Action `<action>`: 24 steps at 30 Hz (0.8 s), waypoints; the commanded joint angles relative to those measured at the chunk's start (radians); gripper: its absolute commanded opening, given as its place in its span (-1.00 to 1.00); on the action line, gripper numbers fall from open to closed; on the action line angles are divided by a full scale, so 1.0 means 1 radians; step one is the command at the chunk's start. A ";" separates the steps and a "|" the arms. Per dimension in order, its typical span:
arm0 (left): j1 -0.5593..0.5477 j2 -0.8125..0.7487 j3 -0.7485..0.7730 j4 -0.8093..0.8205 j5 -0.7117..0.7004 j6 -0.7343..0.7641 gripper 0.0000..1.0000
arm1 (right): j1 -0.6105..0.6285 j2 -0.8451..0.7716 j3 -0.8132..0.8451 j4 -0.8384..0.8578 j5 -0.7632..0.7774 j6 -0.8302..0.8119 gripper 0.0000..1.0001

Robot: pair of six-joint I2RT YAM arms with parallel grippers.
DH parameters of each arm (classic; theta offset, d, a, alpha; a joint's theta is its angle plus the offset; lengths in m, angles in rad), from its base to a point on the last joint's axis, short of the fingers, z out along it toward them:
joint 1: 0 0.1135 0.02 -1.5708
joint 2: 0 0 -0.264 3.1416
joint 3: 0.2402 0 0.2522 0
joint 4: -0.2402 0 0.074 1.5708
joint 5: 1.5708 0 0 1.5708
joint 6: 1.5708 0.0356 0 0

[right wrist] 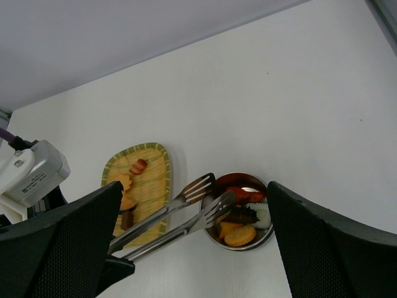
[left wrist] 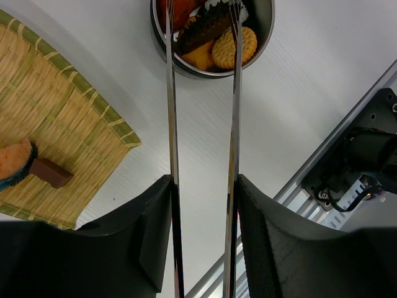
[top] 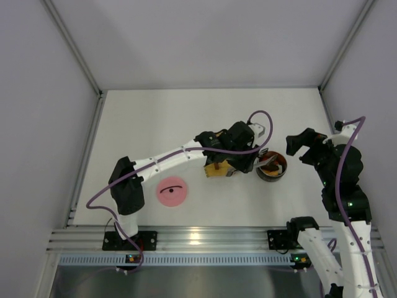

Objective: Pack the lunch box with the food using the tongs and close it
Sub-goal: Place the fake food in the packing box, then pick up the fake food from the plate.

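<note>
- The left jaws are clamped on the tongs (left wrist: 172, 124), one black finger pressing each slim arm from outside. The two arms stand a little apart.
- The tongs run straight ahead of the left jaws, and their tips reach over the lunch box (left wrist: 265, 25).
- The lunch box stands open on the white surface (top: 142, 124), directly ahead of the left jaws. It holds food (left wrist: 234, 46): a round cracker, a dark brown piece, orange bits and a white chunk.
- A yellow woven tray (left wrist: 68, 124) lies just left of the left jaws, carrying an orange piece (left wrist: 15, 162) and a brown chunk (left wrist: 51, 172).
- The pink lid (top: 172, 192) lies flat on the surface, behind the left jaws and well apart from the lunch box.
- The right jaws are spread wide and empty, with the lunch box ahead of them, untouched.
</note>
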 commanded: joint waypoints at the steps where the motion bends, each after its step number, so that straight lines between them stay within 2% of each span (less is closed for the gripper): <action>1: -0.003 -0.018 0.046 0.063 0.015 0.009 -0.03 | -0.010 -0.013 0.017 -0.013 0.004 -0.005 0.96; 7: -0.003 -0.073 0.031 0.063 -0.039 0.009 -0.04 | -0.012 -0.013 0.017 -0.016 0.003 -0.005 0.96; 13: 0.011 -0.168 0.008 0.014 -0.246 -0.027 -0.03 | -0.010 -0.016 0.017 -0.014 0.001 -0.005 0.96; 21: 0.146 -0.276 -0.171 -0.020 -0.365 -0.090 -0.02 | -0.010 -0.016 0.018 -0.013 -0.003 -0.002 0.96; 24: 0.189 -0.279 -0.226 -0.003 -0.339 -0.072 -0.02 | -0.010 -0.011 0.017 -0.008 -0.010 0.001 0.96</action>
